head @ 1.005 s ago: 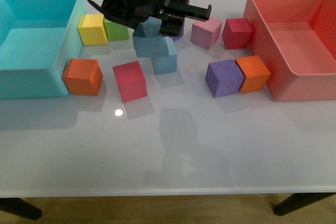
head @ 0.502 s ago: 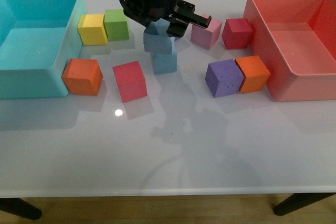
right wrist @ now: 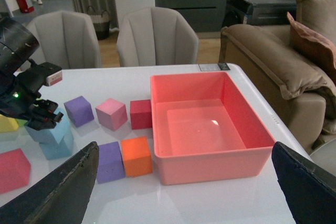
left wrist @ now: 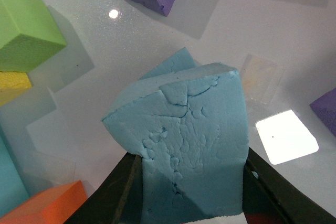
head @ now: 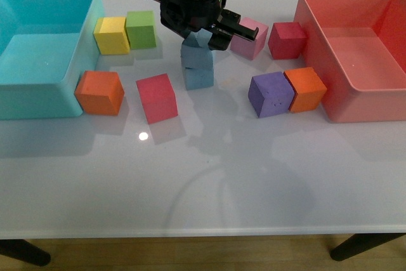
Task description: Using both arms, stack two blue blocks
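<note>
My left gripper point(head: 198, 35) is shut on one blue block point(head: 196, 56), held tilted right above the other blue block point(head: 199, 78) on the white table; the two look in contact. In the left wrist view the held blue block point(left wrist: 189, 145) fills the space between the black fingers point(left wrist: 113, 192), and a corner of the lower blue block point(left wrist: 173, 66) shows beyond it. My right gripper point(right wrist: 184, 182) is open and empty, high above the table's right side near the salmon bin point(right wrist: 210, 163), out of the front view. From there the blue pair point(right wrist: 51, 136) shows under the left arm point(right wrist: 21, 93).
A turquoise bin point(head: 38, 90) stands at left, a salmon bin point(head: 355, 113) at right. Around the blue pair sit yellow point(head: 111, 35), green point(head: 141, 28), orange point(head: 99, 91), red point(head: 157, 97), purple point(head: 271, 94), orange point(head: 306, 89), pink point(head: 249, 38) and dark red point(head: 287, 40) cubes.
The left gripper has carried its blue block to the right, from left of the resting blue block to directly over it, and has come down.
</note>
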`<state>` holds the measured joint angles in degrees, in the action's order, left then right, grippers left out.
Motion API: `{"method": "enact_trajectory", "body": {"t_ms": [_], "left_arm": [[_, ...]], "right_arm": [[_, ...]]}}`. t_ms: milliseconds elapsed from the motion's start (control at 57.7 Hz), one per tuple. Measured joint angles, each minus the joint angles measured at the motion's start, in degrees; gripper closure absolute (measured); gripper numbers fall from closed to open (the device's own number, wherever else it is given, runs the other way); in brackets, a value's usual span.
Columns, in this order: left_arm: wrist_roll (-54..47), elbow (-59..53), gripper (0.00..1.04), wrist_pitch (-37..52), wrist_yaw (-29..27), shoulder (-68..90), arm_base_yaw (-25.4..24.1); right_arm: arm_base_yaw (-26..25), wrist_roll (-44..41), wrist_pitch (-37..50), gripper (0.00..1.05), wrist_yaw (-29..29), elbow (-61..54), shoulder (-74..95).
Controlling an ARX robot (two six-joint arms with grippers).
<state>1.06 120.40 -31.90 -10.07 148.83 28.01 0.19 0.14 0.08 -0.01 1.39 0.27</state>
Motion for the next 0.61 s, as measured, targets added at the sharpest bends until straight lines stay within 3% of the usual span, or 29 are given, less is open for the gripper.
{"method": "enact_trajectory", "body": {"t_ms": [191,312,468,606], "left_arm": [[-0.2,1.8,0.65,-0.7,0.0,1.2,0.0],[-0.2,1.9,0.45,-0.8,0.1,1.3,0.0],[-0.2,2.0,0.10,-0.7,1.3,1.3,0.0],[0.1,2.0,0.09,-0.7,1.7,1.3,0.0]], "right_arm": [[0.0,0.0,0.0,0.09,0.0,0.0,0.0],[0.0,0.0,0.0,0.09,0.0,0.0,0.0],[0.0,0.0,0.0,0.09,0.0,0.0,0.0],[0.0,0.0,0.0,0.09,0.0,0.0,0.0]]}}
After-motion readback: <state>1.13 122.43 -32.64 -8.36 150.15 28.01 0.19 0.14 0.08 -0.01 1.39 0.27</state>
